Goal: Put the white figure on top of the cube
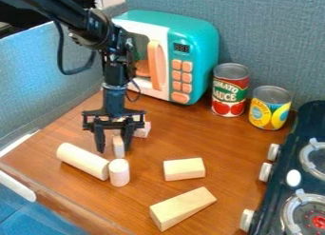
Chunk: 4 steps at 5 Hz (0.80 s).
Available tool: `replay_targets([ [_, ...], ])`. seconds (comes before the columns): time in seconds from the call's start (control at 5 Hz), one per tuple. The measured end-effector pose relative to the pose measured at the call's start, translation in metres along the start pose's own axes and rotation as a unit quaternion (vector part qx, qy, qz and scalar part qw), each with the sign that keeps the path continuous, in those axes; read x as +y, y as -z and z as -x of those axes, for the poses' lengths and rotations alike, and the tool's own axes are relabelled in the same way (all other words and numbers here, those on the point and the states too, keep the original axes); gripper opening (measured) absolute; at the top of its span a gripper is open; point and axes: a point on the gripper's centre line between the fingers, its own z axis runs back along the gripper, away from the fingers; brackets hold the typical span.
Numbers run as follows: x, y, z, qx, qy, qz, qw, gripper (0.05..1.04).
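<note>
while the tool (114,150) hangs over the table (234,151), blue-grey walls (273,34) stand behind.

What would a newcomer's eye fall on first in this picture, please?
Probably the teal microwave at the back, with its orange handle. Next, likely the black end effector hanging among wooden blocks left of centre, then two bright cans right of the microwave.

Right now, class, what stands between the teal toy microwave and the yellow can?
In the camera view, one red can stands between the teal toy microwave and the yellow can, on the wooden tabletop along the back.
</note>
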Motion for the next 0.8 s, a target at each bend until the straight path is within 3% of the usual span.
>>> replay_targets([
  [0.2,0.002,0.000,-0.001,0.001,0.010,-0.001,0.9999,0.375],
  [0.4,-0.003,-0.003,0.000,0.006,0.023,0.010,0.9997,0.295],
  [0.6,-0.019,-0.023,0.005,-0.011,0.057,0.032,0.9978,0.295],
  [0.8,-0.033,-0.063,0.009,-0.054,0.095,0.063,0.9920,0.295],
])
